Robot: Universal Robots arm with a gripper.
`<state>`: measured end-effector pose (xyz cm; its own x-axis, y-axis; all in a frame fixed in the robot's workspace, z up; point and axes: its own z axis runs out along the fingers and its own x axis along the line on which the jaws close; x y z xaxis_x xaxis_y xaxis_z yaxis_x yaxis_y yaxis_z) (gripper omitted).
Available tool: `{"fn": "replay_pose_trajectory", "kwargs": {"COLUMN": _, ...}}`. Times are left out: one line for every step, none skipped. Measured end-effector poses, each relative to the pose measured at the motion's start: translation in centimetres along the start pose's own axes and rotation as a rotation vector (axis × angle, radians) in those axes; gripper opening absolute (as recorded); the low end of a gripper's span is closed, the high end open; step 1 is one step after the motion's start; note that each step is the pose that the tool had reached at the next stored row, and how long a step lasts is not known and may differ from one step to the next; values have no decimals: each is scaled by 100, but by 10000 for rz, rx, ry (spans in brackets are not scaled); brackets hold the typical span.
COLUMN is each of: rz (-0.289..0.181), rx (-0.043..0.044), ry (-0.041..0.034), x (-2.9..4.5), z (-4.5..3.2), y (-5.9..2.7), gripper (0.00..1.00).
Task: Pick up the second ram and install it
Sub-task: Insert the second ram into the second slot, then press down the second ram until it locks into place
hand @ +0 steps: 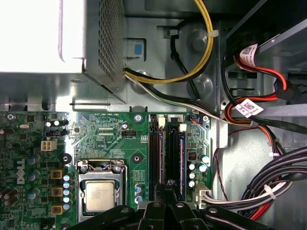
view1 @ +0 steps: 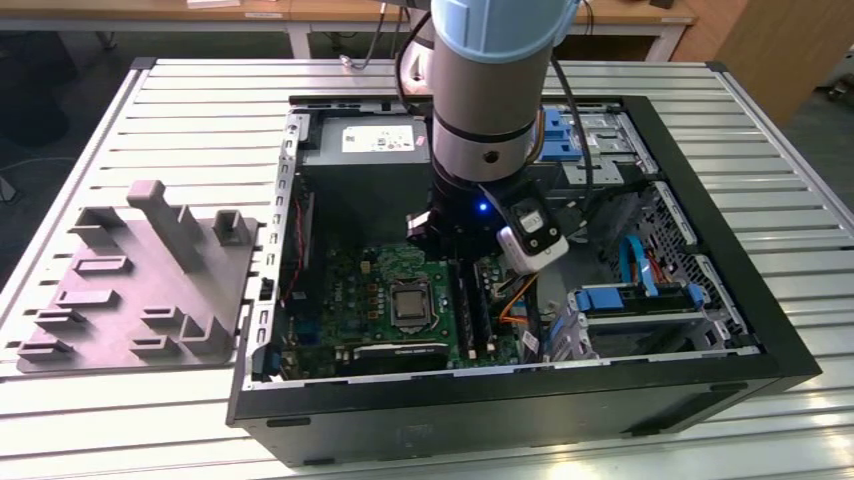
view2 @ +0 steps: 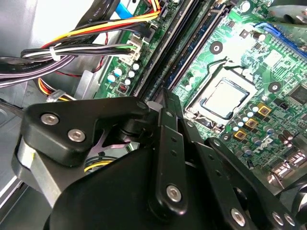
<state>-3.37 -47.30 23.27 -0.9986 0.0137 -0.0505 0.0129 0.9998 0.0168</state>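
My gripper (view1: 458,243) reaches down into the open computer case (view1: 747,310), just over the motherboard (view1: 354,290). Its black fingers (hand: 168,188) are drawn together, and I see nothing sticking out between them. Their tips hover at one end of the long memory slots (hand: 156,158) beside the processor socket (hand: 100,194). A thin dark strip in the slot under the tips looks like the second ram (hand: 173,153). It runs away from the gripper (view2: 164,96) in the second wrist view too, as the ram (view2: 191,45). I cannot tell whether the tips touch it.
Bundled cables (hand: 259,191) lie close beside the slots. The silver power supply (view1: 380,140) and blue drive brackets (view1: 621,298) also sit inside the case. A grey fixture block (view1: 147,280) sits on the slatted table (view1: 200,90) at the exterior view's left.
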Motion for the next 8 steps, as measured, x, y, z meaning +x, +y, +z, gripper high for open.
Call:
{"fn": "replay_pose_trajectory", "kwargs": {"rz": 0, "rx": 0, "ry": 0, "x": 0, "z": -1, "y": 0, "gripper": 10}}
{"fn": "replay_pose_trajectory", "kwargs": {"rz": 0, "rx": 0, "ry": 0, "x": 0, "z": -1, "y": 0, "gripper": 10}}
{"fn": "replay_pose_trajectory", "kwargs": {"rz": 0, "rx": 0, "ry": 0, "x": 0, "z": -10, "y": 0, "gripper": 10}}
{"fn": "replay_pose_trajectory", "kwargs": {"rz": 0, "rx": 0, "ry": 0, "x": -1, "z": -19, "y": 0, "gripper": 10}}
{"fn": "replay_pose_trajectory", "kwargs": {"rz": 0, "rx": 0, "ry": 0, "x": -1, "z": -20, "y": 0, "gripper": 10}}
{"fn": "replay_pose_trajectory", "kwargs": {"rz": 0, "rx": 0, "ry": 0, "x": -1, "z": -21, "y": 0, "gripper": 10}}
{"fn": "replay_pose_trajectory", "kwargs": {"rz": 0, "rx": 0, "ry": 0, "x": -1, "z": -21, "y": 0, "gripper": 10}}
{"fn": "replay_pose_trajectory", "kwargs": {"rz": 0, "rx": 0, "ry": 0, "x": -1, "z": -22, "y": 0, "gripper": 10}}
